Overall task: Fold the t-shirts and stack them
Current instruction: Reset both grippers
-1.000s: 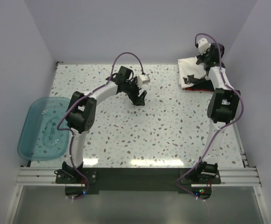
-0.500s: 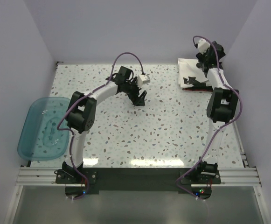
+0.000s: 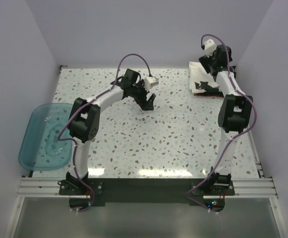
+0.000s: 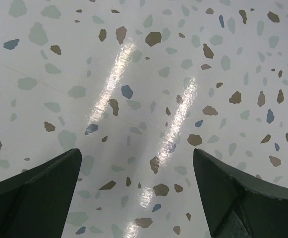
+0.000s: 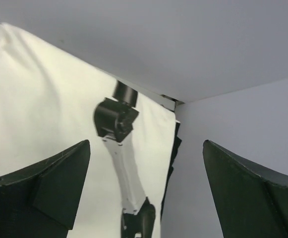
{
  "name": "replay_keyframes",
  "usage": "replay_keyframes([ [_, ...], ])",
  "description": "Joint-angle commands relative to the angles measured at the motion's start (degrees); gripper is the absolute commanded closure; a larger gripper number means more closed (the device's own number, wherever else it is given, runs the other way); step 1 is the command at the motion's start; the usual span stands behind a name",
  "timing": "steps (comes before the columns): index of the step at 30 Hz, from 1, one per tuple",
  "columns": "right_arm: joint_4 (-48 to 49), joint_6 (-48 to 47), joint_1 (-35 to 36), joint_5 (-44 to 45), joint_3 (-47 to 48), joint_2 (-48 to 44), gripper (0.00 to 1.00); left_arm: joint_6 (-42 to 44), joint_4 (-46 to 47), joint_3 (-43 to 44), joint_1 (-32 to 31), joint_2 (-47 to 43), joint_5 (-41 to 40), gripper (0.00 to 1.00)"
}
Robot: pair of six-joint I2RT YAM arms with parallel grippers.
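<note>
The t-shirts lie as a folded stack in the back right corner, a white one (image 3: 198,73) on top with black (image 3: 203,88) and red (image 3: 209,94) edges showing beneath. My right gripper (image 3: 212,62) hovers over the stack, open and empty. In the right wrist view the white shirt (image 5: 44,99) fills the left side, a black shirt edge (image 5: 175,148) runs along the wall, and the right gripper (image 5: 146,145) holds nothing. My left gripper (image 3: 147,102) hangs open above bare table near the middle back, with only speckled tabletop between its fingers (image 4: 136,151).
A translucent blue tub (image 3: 44,135) sits at the table's left edge. Walls close in behind and to the right of the stack. The speckled table (image 3: 168,134) stretches between the two arms.
The right gripper has gone from shut to open and risen back-left off the stack. The left arm has shifted slightly toward the back.
</note>
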Motion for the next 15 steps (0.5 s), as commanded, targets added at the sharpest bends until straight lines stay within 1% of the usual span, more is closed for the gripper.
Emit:
replay_keyframes([
  [1, -3.5, 8.0, 2.4, -5.7, -1.1, -10.0, 0.01, -4.8, 1.2, 0.9, 1.6, -6.7, -1.5, 0.00],
  [2, -4.7, 10.1, 2.6, -8.6, -1.6, -12.3, 0.01, -5.4, -0.6, 2.3, 1.9, -7.2, -1.4, 0.00],
  [4, -5.8, 13.0, 3.4, -11.0, -4.0, -14.9, 0.01, -7.7, -3.2, 4.3, 2.9, -8.1, -2.0, 0.00],
  [5, -6.6, 14.0, 3.5, -15.1, -5.4, -16.1, 0.01, -8.6, -3.9, 5.0, 3.3, -8.8, -2.4, 0.00],
  [6, -8.0, 14.7, 3.7, -16.8, -6.1, -18.7, 0.01, -10.4, -4.7, 5.5, 3.5, -9.1, -4.3, 0.00],
  [8, -9.2, 17.3, 5.4, -19.9, -8.1, -21.0, 0.01, -11.8, -7.6, 7.3, 4.6, -9.6, -6.4, 0.00],
  [9, -11.6, 18.3, 5.7, -21.7, -8.5, -23.4, 0.01, -11.9, -8.4, 7.6, 5.4, -10.1, -7.2, 0.00],
  [10, -12.7, 21.2, 6.1, -23.2, -9.2, -24.5, 0.01, -11.6, -8.3, 6.0, 5.8, -11.0, -7.3, 0.00],
  [12, -15.0, 24.0, 6.7, -26.2, -12.8, -28.7, 0.01, -10.9, -7.4, 3.4, 6.7, -15.2, -8.3, 0.00],
  [14, -16.8, 27.5, 8.0, -26.9, -16.2, -32.2, 0.01, -10.4, -7.8, 0.6, 8.3, -17.2, -9.4, 0.00],
  [15, -17.5, 28.8, 8.4, -27.4, -20.1, -33.8, 0.01, -10.4, -8.4, -0.2, 8.9, -18.6, -9.0, 0.00],
])
